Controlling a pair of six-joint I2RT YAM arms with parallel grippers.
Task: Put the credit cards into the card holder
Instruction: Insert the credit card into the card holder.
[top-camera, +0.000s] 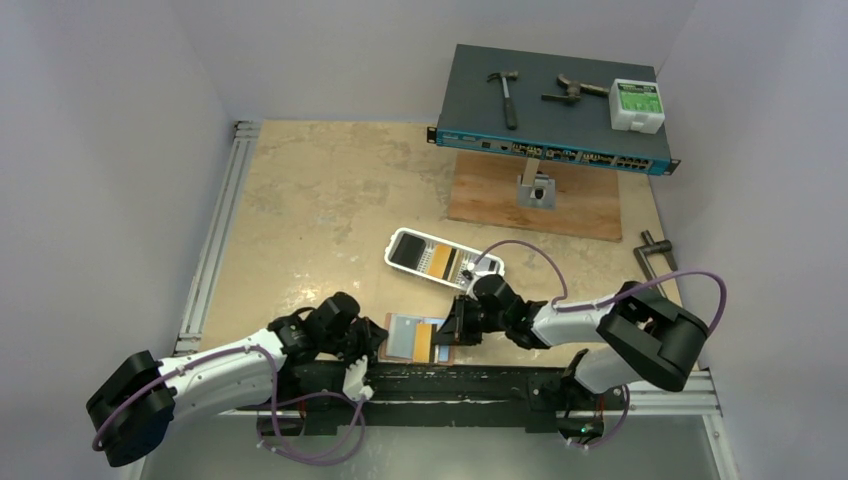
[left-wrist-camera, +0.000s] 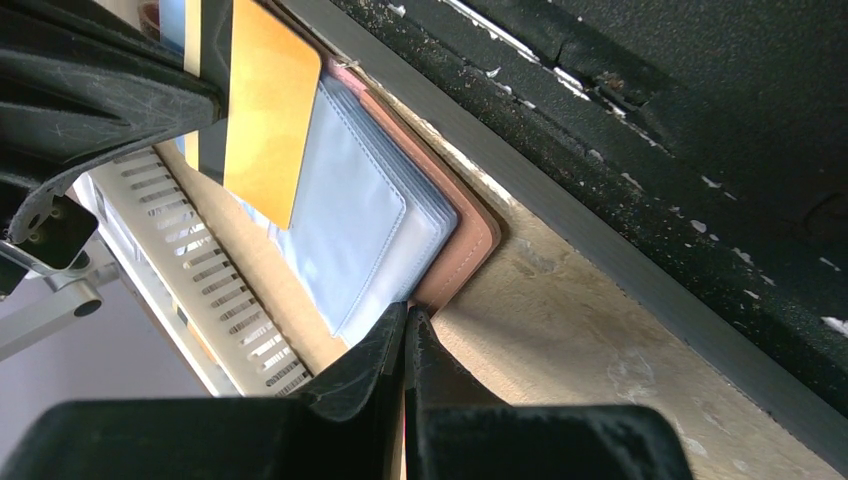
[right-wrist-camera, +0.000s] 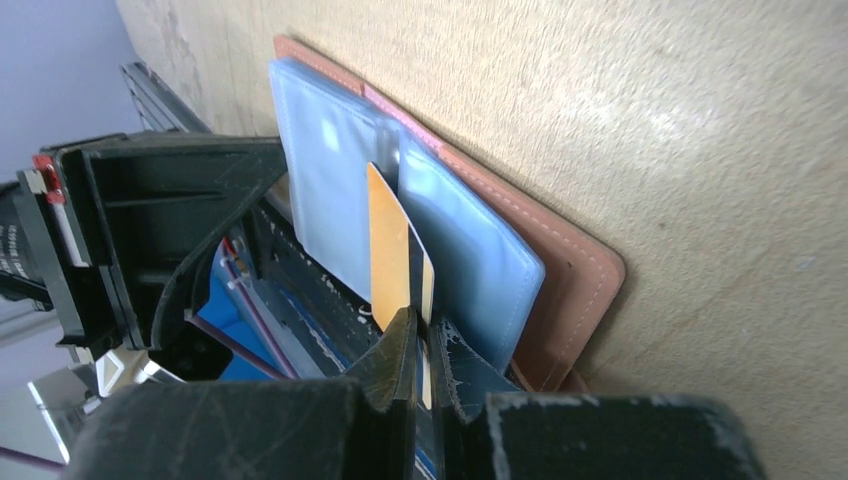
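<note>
The card holder (top-camera: 405, 338) lies open near the table's front edge, its brown leather cover (right-wrist-camera: 572, 270) under pale blue sleeves (right-wrist-camera: 330, 190). My right gripper (right-wrist-camera: 420, 328) is shut on an orange-yellow credit card (right-wrist-camera: 388, 250), which stands on edge with its far end against the sleeves. The same card (left-wrist-camera: 265, 110) shows at the top left of the left wrist view. My left gripper (left-wrist-camera: 408, 318) is shut, its tips touching the holder's edge (left-wrist-camera: 470, 235). A black card (top-camera: 410, 252) and an orange one (top-camera: 440, 262) lie in the white tray (top-camera: 400, 236).
A black rail (top-camera: 450, 380) runs along the near edge just in front of the holder. At the back stands a blue-grey network switch (top-camera: 550, 105) with hammers and a white box (top-camera: 637, 105) on it, over a wooden board (top-camera: 535, 205). A metal handle (top-camera: 655, 255) lies at right.
</note>
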